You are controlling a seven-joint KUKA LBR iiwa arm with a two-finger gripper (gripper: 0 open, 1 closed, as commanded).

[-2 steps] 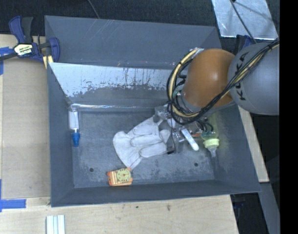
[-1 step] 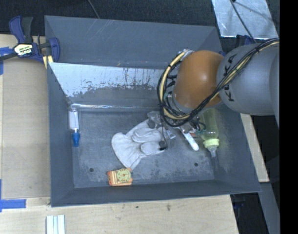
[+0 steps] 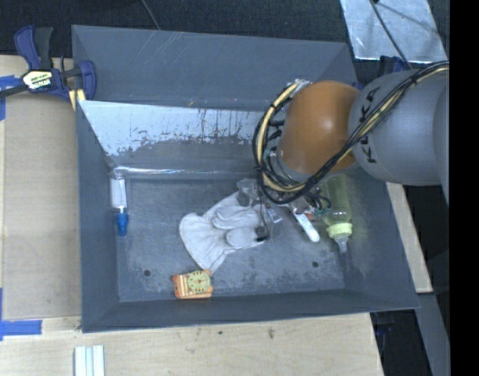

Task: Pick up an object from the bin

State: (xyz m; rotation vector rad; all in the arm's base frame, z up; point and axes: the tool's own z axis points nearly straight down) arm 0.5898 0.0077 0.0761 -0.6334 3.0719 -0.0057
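KUKA reads on the grey arm (image 3: 404, 131). Hand (image 3: 263, 224) is low in the middle of the bin (image 3: 223, 77), at the right edge of a pale grey glove (image 3: 215, 233); can't tell how open it is. White pen (image 3: 306, 227) and yellow-green bottle (image 3: 339, 210) lie just right. Orange packet (image 3: 193, 284) near front wall, print unreadable. Blue-capped white tube (image 3: 119, 202) by left wall, bare floor around it.

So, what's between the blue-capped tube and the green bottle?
In the camera view: bare floor right of the tube, then the pale glove with the gripper over its right end, then a white pen beside the bottle.
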